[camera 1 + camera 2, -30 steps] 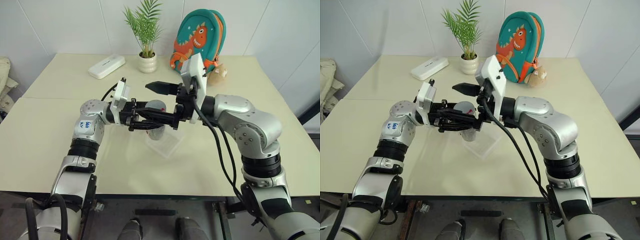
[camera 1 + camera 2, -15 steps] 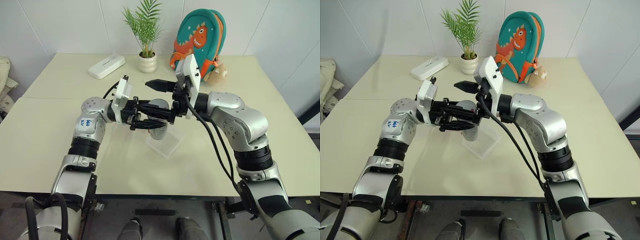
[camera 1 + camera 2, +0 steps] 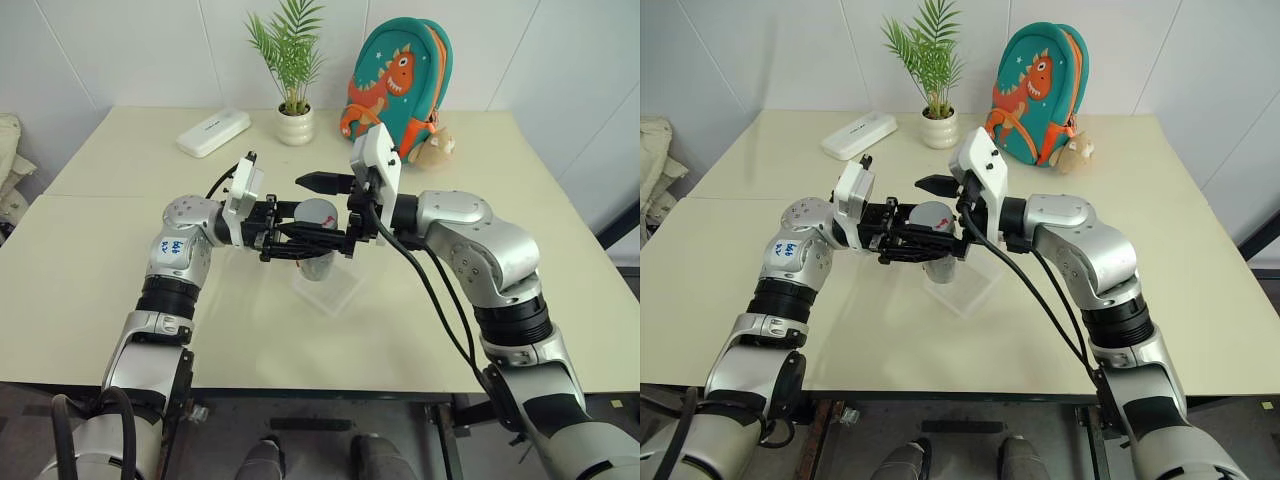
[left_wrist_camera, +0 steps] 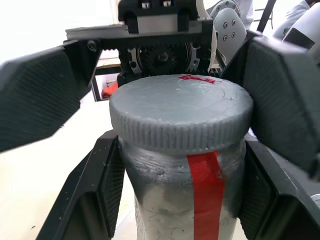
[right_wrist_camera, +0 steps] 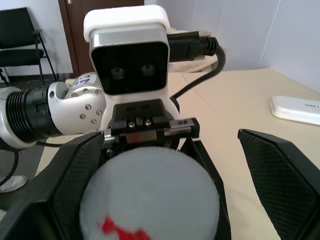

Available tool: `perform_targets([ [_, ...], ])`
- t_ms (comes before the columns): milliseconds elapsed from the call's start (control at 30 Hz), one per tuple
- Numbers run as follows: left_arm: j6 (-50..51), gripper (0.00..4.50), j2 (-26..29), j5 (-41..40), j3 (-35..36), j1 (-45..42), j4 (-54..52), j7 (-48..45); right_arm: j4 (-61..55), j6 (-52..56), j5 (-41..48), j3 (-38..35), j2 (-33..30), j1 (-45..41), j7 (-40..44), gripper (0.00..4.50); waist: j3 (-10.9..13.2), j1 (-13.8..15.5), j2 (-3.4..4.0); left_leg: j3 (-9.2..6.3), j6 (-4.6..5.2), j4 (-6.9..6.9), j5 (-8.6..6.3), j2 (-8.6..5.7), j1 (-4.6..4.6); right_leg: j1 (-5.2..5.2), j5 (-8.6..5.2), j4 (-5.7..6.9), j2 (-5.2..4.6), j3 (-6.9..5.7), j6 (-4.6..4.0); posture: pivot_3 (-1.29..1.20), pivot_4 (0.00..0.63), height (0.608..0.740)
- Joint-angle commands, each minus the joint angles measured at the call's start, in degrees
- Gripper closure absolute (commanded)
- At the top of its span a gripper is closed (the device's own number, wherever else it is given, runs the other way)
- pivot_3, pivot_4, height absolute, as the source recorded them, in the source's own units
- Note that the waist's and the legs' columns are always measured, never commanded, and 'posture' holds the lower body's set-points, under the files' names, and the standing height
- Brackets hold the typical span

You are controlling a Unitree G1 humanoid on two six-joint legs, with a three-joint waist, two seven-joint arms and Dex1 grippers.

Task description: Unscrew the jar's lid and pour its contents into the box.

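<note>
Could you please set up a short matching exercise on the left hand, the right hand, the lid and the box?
Things:
1. left hand
2. right hand
3. lid
4. box

States:
A. open, one finger on each side of the lid
B. on the table below the jar
C. shut on the jar
D. on the jar

Pairs: 1-C, 2-A, 3-D, 4-B

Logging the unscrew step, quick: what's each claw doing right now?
Left claw: shut on the jar, below the lid.
Right claw: open, fingers either side of the lid, not yet gripping it.
</note>
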Motion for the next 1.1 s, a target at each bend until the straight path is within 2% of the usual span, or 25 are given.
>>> perform_targets([
  [33,0.0,1.94,0.4,-1.7,0.9,0.2,-3.0,-2.8,-1.9,0.3,-0.1,-3.2,-2.6,0.1,-0.6,0.01,0.0,0.0,0.00,0.00,0.00,0.00,0.00,0.00,0.00,-0.01,0.00,0.01,0.00,0.00,0.00,0.00,0.150,0.740],
  [367,0.1,1.94,0.8,-1.5,1.4,0.9,-3.2,-2.6,-4.6,2.6,1.9,-6.2,-9.4,1.3,-0.7,0.01,0.0,0.1,0.00,-0.01,0.00,0.22,0.00,0.00,-0.38,-0.36,0.00,0.19,0.00,0.00,0.01,0.00,0.150,0.740],
  [733,-0.2,1.94,0.8,-0.9,1.9,0.5,-1.6,-2.6,-10.8,7.2,5.8,-9.1,-13.4,3.5,-1.6,0.01,0.0,0.1,0.00,-0.02,0.00,0.31,0.00,-0.02,-0.45,-0.37,0.01,0.20,0.00,0.00,0.02,0.00,0.150,0.740],
  [900,-0.5,1.94,0.7,-0.9,1.7,0.3,-1.3,-2.9,-11.5,8.4,8.2,-10.7,-11.6,1.7,-3.3,0.01,0.0,0.1,0.00,-0.02,0.00,0.31,0.00,-0.02,-0.45,-0.40,0.01,0.24,0.00,0.00,0.01,0.00,0.150,0.740],
  [1100,-0.4,1.94,0.1,-1.1,1.3,-0.1,-1.5,-3.3,-10.0,7.4,9.7,-10.1,-5.9,-0.7,-5.6,0.01,0.0,0.1,0.00,-0.03,0.00,0.34,0.00,-0.01,-0.46,-0.40,0.01,0.28,0.01,0.00,0.02,0.00,0.150,0.740],
])
